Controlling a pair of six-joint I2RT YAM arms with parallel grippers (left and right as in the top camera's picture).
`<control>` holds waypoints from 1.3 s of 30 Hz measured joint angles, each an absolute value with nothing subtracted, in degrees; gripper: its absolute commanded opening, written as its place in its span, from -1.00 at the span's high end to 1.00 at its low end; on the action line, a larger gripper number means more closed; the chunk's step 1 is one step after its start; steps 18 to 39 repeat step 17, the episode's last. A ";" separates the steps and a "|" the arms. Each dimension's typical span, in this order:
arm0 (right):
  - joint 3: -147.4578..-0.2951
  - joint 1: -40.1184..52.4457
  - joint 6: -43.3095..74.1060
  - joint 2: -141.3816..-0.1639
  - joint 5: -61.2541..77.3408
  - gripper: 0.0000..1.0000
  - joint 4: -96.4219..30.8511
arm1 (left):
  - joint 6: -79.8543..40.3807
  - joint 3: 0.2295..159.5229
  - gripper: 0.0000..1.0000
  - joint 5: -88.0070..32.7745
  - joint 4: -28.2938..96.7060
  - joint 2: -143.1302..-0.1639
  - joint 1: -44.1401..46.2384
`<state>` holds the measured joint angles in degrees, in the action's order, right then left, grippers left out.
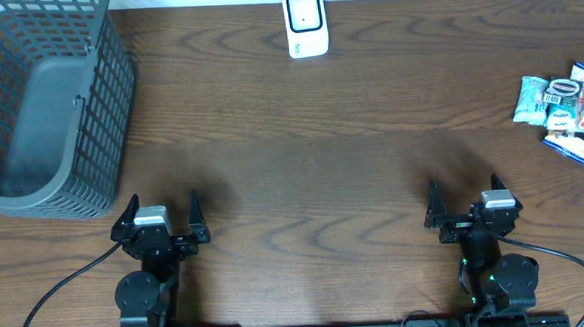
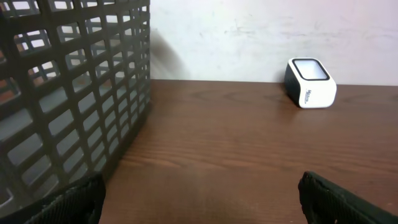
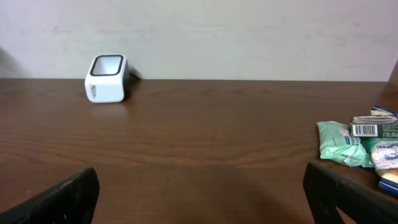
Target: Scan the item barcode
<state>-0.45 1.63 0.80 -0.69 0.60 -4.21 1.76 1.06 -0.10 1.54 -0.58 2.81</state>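
- A white scanner (image 3: 107, 78) with a dark-rimmed top window stands near the table's (image 3: 205, 124) far edge, around the middle.
- Packets (image 3: 364, 146) lie heaped at the right edge, with one barcode showing.
- The right gripper's (image 3: 202, 196) dark fingers (image 3: 68, 199) stand wide apart.

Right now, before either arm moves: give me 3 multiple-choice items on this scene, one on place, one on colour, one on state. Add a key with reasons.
1. Where does the basket stand?
A. dead centre
B. far-left corner of the table
C. near-right edge

2. The scanner has a body that is mostly:
A. white
B. red
C. green

3. The left gripper and right gripper are:
A. both shut
B. left shut on a packet
C. both open, holding nothing

Key:
1 B: the overhead view shows it at the far edge on the left arm's side.
2 A: every view shows a white shell around a dark-rimmed face.
3 C: each pair of fingers stands wide apart with only bare wood between them.
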 measured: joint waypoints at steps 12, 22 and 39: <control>-0.45 1.63 0.80 -0.69 0.60 -0.99 -4.21 | 1.78 1.06 -0.96 -0.10 1.54 -0.58 2.81; -0.45 1.63 0.80 -0.69 0.60 -0.99 -4.19 | 1.80 1.06 -0.96 -0.12 1.52 -0.58 2.81; -0.45 1.63 0.80 -0.69 0.60 -0.99 -4.19 | 1.80 1.06 -0.96 -0.12 1.52 -0.58 2.81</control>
